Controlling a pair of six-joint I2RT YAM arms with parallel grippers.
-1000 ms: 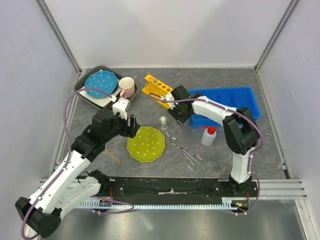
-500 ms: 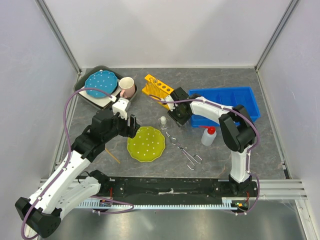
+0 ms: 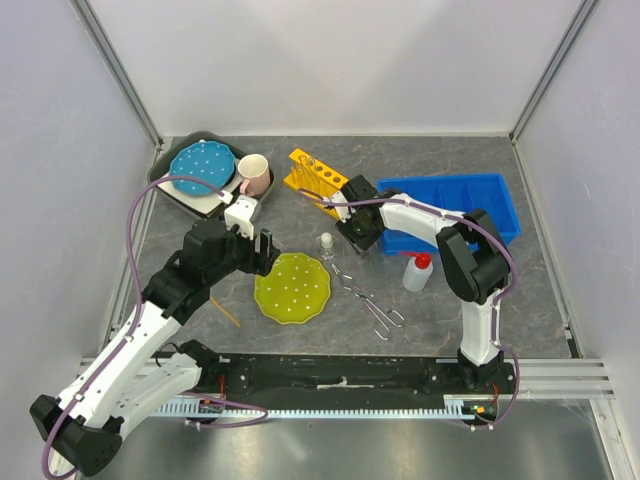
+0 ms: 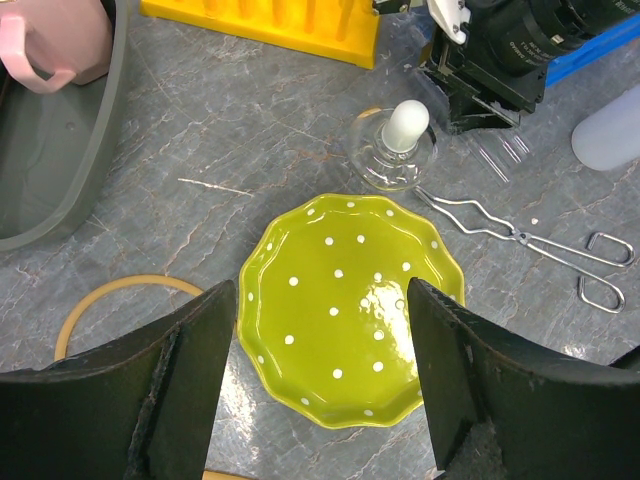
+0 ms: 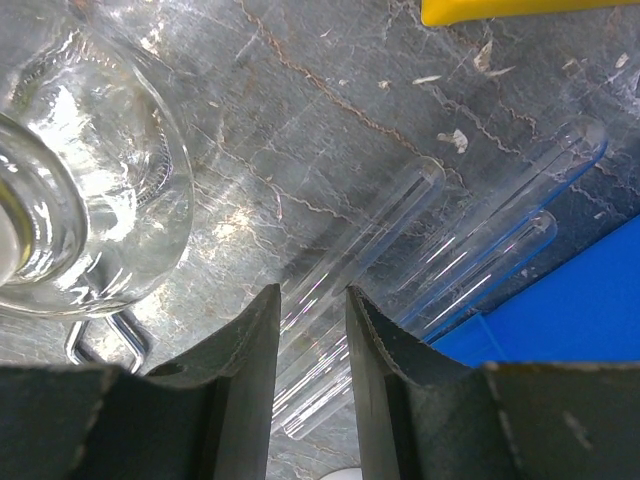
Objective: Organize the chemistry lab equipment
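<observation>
My right gripper [image 3: 352, 238] [image 5: 313, 292] is low over the table beside the small clear white-capped flask [image 3: 326, 243] [image 5: 70, 200]. Its jaws stand narrowly open on either side of one thin clear tube [image 5: 400, 215], which lies flat with two more tubes [image 5: 520, 190] next to it. The yellow rack [image 3: 315, 180] [image 4: 260, 20] stands just behind. Metal tongs [image 3: 365, 298] [image 4: 520, 238] and the red-capped white bottle [image 3: 417, 272] lie to the front right. My left gripper [image 3: 262, 247] [image 4: 322, 290] hangs wide open and empty over the dotted green plate [image 3: 292, 287] [image 4: 350, 310].
A blue divided bin [image 3: 470, 190] sits at the back right, touching the right arm's side. A grey tray [image 3: 185, 195] at the back left holds a blue dotted plate [image 3: 200, 163] and a pink mug [image 3: 254, 173]. A tan ring [image 4: 110, 295] lies left of the green plate.
My right gripper has moved slightly down, toward the table. The left arm and all objects have stayed put.
</observation>
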